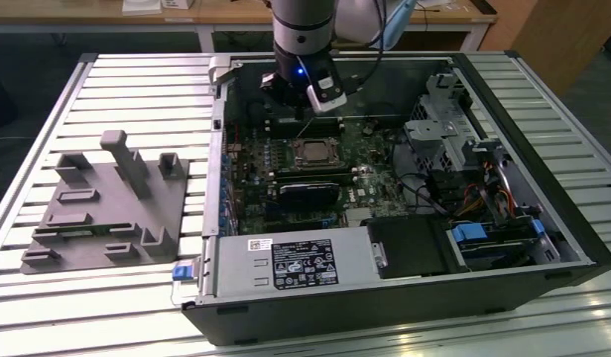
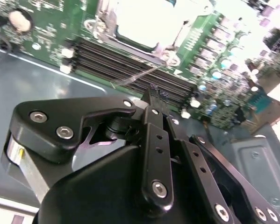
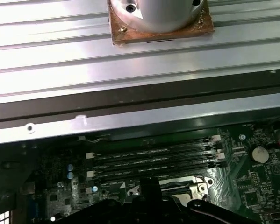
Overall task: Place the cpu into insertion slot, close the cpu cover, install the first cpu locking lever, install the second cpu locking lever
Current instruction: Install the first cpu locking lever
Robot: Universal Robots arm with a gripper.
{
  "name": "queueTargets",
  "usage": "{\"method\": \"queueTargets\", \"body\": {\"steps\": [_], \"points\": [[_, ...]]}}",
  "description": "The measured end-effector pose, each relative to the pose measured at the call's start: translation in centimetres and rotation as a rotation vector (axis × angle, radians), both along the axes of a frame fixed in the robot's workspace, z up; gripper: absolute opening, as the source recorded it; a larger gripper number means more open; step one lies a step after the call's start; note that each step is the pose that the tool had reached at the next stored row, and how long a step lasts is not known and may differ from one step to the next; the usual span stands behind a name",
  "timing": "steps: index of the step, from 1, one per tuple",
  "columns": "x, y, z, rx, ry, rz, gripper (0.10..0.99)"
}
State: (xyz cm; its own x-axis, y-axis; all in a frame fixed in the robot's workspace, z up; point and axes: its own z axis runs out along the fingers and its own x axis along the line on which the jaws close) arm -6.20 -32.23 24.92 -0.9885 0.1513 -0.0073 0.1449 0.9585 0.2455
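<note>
Exterior view has the open case (image 1: 583, 245) on the slatted surface (image 1: 127, 82). On its board the cpu (image 1: 313, 152) already lies in the slot (image 1: 293, 165) with the cover (image 1: 331, 152) seemingly down around it, so I judge that the levers are what remains. In the second wrist view the end effector (image 2: 153, 92), fingers together with nothing seen between them, hangs over the memory slots (image 2: 116, 58) beside the slot and near a thin rod (image 2: 136, 76), perhaps a raised lever; room is tight, with the case wall close behind and the drive cage (image 1: 439, 123) to the exterior view's right.
</note>
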Motion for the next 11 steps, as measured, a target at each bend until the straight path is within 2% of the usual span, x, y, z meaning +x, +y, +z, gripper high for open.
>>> {"method": "queueTargets", "body": {"steps": [5, 11], "points": [[1.25, 0.0, -0.02, 0.0, 0.0002, 0.0, 0.106], [1.31, 0.0, -0.02, 0.0, 0.0002, 0.0, 0.106]]}}
